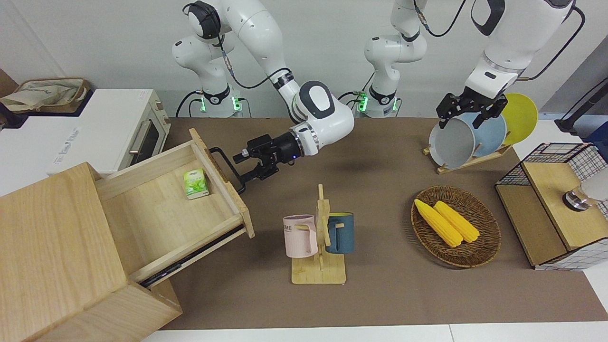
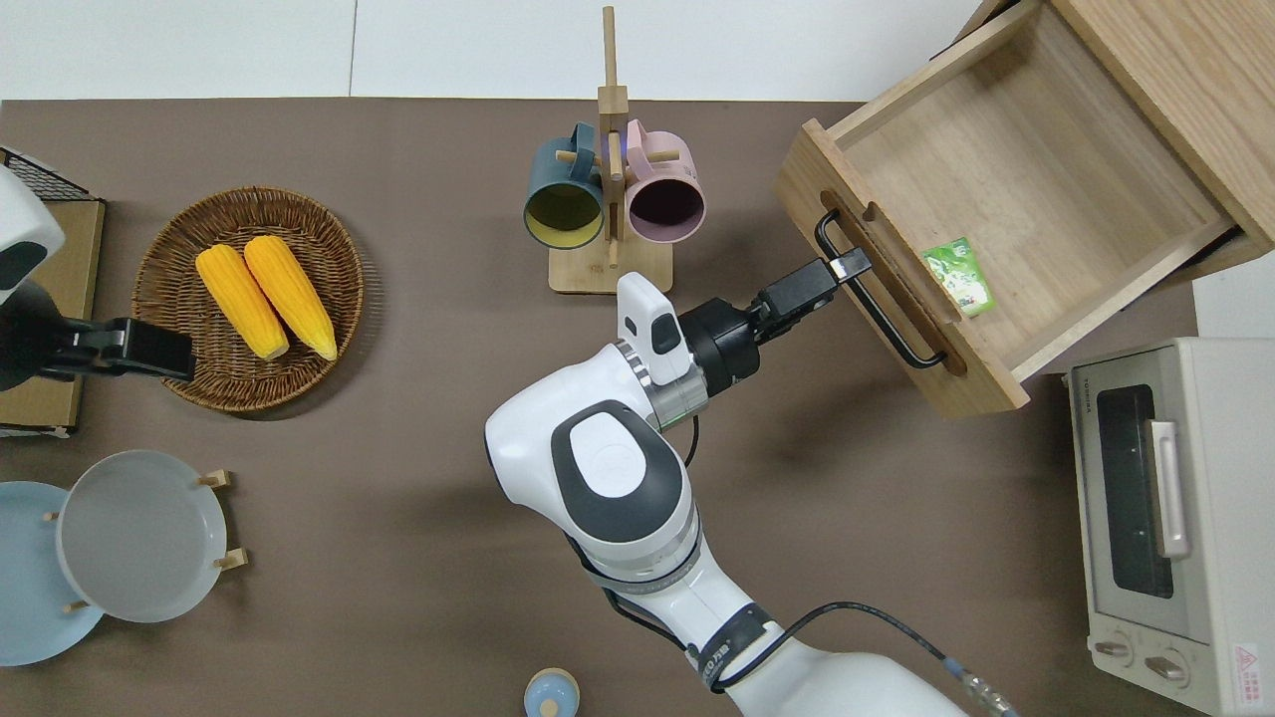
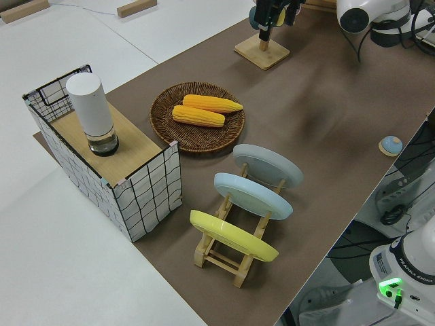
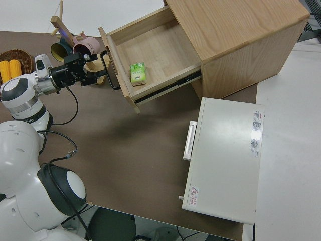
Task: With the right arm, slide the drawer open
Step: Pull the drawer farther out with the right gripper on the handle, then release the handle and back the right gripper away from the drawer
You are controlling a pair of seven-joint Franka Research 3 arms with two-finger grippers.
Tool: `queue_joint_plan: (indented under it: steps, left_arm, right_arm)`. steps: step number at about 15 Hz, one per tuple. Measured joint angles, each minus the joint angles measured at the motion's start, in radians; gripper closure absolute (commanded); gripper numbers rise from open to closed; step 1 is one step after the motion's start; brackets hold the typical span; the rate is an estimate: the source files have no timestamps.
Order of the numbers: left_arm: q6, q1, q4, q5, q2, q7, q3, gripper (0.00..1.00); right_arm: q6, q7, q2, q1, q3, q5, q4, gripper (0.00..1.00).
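Note:
The drawer [image 1: 156,213] of the pale wooden cabinet [image 1: 52,247] stands pulled far out at the right arm's end of the table; it also shows in the overhead view [image 2: 1026,169] and the right side view [image 4: 153,47]. A small green packet [image 1: 195,183] lies inside it near the front panel. The black bar handle [image 1: 222,157] is on the drawer's front. My right gripper [image 1: 243,167] is open, one finger above and one below the handle bar [image 2: 882,314], not clamping it. The left arm is parked, its gripper [image 1: 460,118] open.
A wooden mug rack [image 1: 318,270] with a pink and a blue mug stands farther from the robots than the right gripper. A wicker basket [image 1: 479,251] with two corn cobs, a plate rack [image 1: 444,167], a wire-grid box [image 1: 551,204] and a white toaster oven [image 1: 118,128] are around.

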Motion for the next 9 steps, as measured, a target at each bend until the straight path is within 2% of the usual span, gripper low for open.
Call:
queue_joint_plan:
  steps: [3,9]
  left_arm:
    - [0.000,0.000,0.000,0.000,0.000,0.000,0.000,0.01]
    - [0.000,0.000,0.000,0.000,0.000,0.000,0.000,0.01]
  right_arm:
    - [0.000,0.001,-0.001,0.006,0.001,0.050,0.028,0.019]
    - [0.000,0.001,-0.009,0.043,0.002,0.211,0.136,0.019]
